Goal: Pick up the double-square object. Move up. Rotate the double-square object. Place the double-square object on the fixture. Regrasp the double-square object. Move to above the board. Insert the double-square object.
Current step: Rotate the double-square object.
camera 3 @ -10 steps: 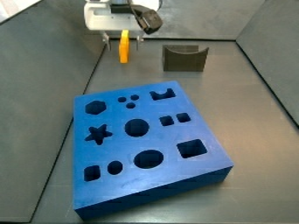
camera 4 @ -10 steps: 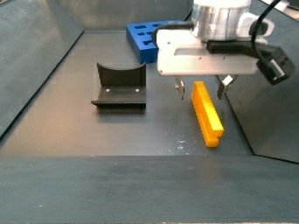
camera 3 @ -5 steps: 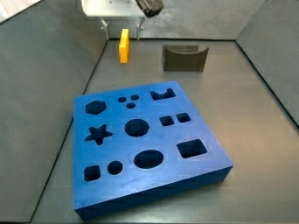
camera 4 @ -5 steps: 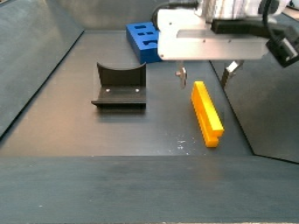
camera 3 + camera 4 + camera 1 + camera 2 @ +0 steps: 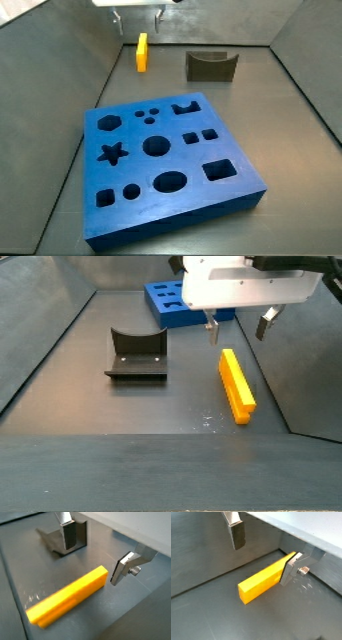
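Observation:
The double-square object [image 5: 237,384] is a yellow-orange bar lying flat on the dark floor, also seen in a side view [image 5: 143,53] and in both wrist views [image 5: 67,602] [image 5: 268,581]. My gripper [image 5: 241,328] hangs open and empty above the bar's far end, clear of it; it is cut off at the edge of a side view [image 5: 138,6]. Its fingers [image 5: 65,532] [image 5: 290,571] hold nothing. The fixture [image 5: 135,355] [image 5: 210,66] stands beside the bar. The blue board [image 5: 167,160] [image 5: 170,301] lies on the floor.
Grey walls enclose the floor; the bar lies close to one wall [image 5: 314,386]. The fixture also shows behind a finger in a wrist view [image 5: 53,541].
My gripper has risen straight up, open, away from the yellow bar. The bar has stayed in place on the floor.

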